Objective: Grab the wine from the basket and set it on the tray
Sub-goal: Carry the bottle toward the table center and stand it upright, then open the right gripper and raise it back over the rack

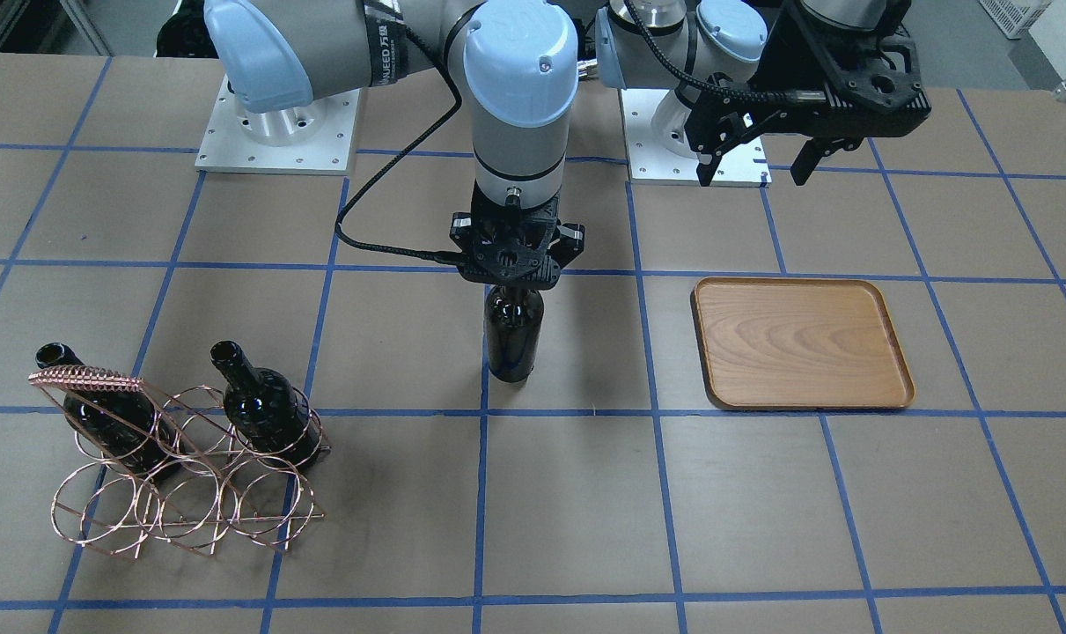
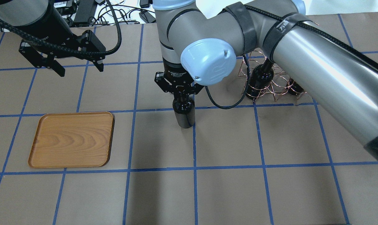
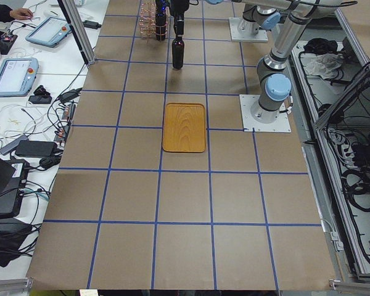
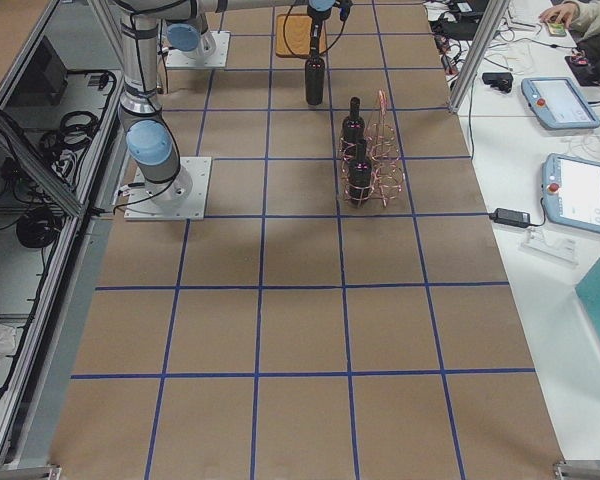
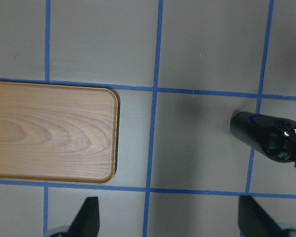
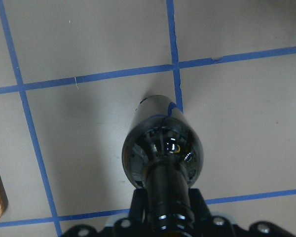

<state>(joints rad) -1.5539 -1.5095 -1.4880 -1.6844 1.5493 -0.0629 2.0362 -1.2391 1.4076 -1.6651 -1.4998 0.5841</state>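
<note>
My right gripper is shut on the neck of a dark glass wine bottle and holds it upright over the middle of the table. I cannot tell if its base touches the surface. The bottle also shows in the overhead view and the right wrist view. The copper wire basket holds two more bottles. The wooden tray lies bare, well to the side of the held bottle. My left gripper is open and empty, above the table behind the tray.
Blue tape lines grid the brown table. The arm bases are bolted at the robot's edge. The left wrist view shows the tray and the held bottle below, an open grid square apart.
</note>
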